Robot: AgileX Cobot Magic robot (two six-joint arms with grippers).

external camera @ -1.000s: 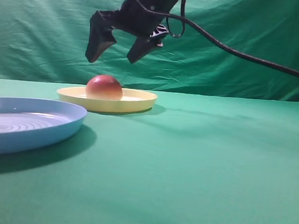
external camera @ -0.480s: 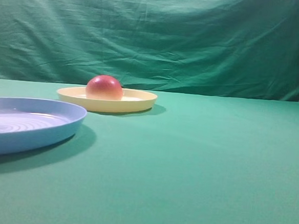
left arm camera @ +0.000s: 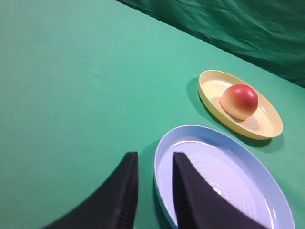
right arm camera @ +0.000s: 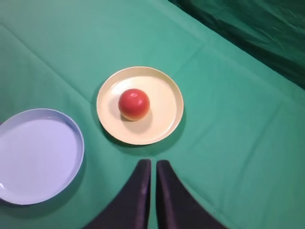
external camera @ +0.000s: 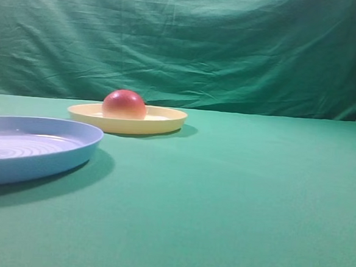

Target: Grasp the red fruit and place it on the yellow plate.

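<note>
Two plates lie on the green tabletop (external camera: 235, 192), and the fruit (external camera: 124, 104) sits in the yellow plate (external camera: 160, 124), a little off its centre and touching nothing but the plate floor. From my right wrist view the fruit (right arm camera: 134, 104) shows red on top with a paler base, resting inside the yellow plate (right arm camera: 164, 102), which lies toward the far edge of the tabletop near the green backdrop (external camera: 184, 42). The blue plate (external camera: 36, 151) with ringed ridges lies just beside the yellow one, nearer the front edge, and the two do not touch.

My right fingers (right arm camera: 151, 191) are pressed together with only a thin slit between them, holding nothing, and they hang high above the tabletop, on the near side of the yellow plate. My left fingers (left arm camera: 153, 191) stand slightly apart with a narrow gap, also holding nothing, above the rim of the blue plate (left arm camera: 248, 162). In the left wrist view the fruit (left arm camera: 239, 101) and yellow plate (left arm camera: 209, 95) lie beyond the blue one. Neither arm shows in the high view.
</note>
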